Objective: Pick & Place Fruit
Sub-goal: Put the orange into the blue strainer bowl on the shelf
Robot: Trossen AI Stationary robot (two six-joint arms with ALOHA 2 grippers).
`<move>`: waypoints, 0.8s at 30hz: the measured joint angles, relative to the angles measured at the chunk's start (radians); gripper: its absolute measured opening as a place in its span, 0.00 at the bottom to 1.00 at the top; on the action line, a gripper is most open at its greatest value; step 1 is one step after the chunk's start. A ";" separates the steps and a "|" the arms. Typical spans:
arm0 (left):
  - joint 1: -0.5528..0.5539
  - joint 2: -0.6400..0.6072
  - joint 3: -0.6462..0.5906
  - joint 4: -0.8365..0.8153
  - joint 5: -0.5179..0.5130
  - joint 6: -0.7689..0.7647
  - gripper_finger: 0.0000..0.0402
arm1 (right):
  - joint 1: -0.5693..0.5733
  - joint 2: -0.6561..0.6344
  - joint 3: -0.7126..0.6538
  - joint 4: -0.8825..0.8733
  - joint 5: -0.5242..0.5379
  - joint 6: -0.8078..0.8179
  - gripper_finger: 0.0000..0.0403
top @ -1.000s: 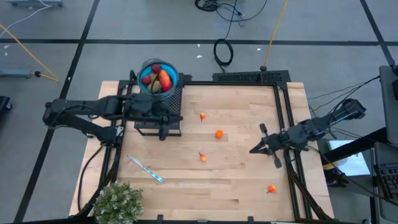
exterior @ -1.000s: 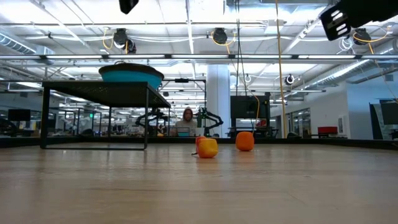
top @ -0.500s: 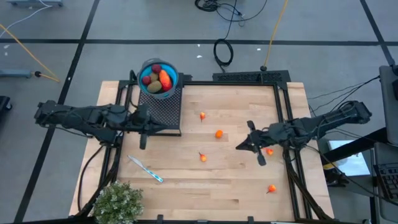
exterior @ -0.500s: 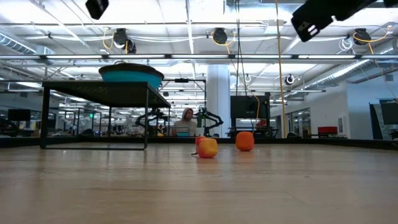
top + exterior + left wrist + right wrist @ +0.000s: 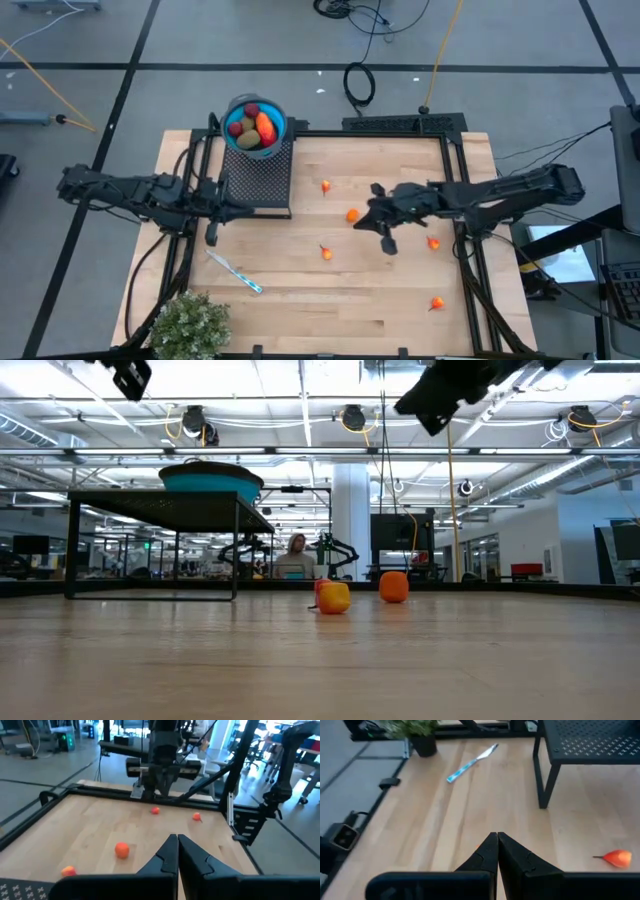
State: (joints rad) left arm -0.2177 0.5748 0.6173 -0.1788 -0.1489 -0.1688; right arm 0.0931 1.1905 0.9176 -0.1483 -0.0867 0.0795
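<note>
Right tool [image 5: 381, 229] pinched closed, empty, hovering just beside orange ball [image 5: 352, 215] on worktop [image 5: 400, 300], likely lining up pick. Left tool [image 5: 212, 228] closed, empty, parked beside mesh stand [image 5: 258, 180].

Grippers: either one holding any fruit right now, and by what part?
Nothing is held. The left gripper and right gripper both have their fingers shut on nothing, above the table. Loose orange fruit lies on the wood.
</note>
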 joint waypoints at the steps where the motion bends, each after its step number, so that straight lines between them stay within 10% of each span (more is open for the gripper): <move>1: 0.000 -0.011 -0.021 0.006 0.003 0.005 0.02 | -0.007 0.022 0.013 -0.002 -0.001 -0.010 0.01; 10: 0.000 -0.108 -0.189 0.126 0.065 0.008 0.02 | -0.064 0.159 0.079 -0.026 0.006 -0.055 0.05; 24: 0.000 -0.158 -0.258 0.138 0.073 0.055 0.02 | -0.134 0.277 0.079 -0.070 0.007 -0.084 0.40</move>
State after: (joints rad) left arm -0.2176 0.4168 0.3592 -0.0410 -0.0757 -0.1139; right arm -0.0409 1.4680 0.9962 -0.2179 -0.0797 -0.0043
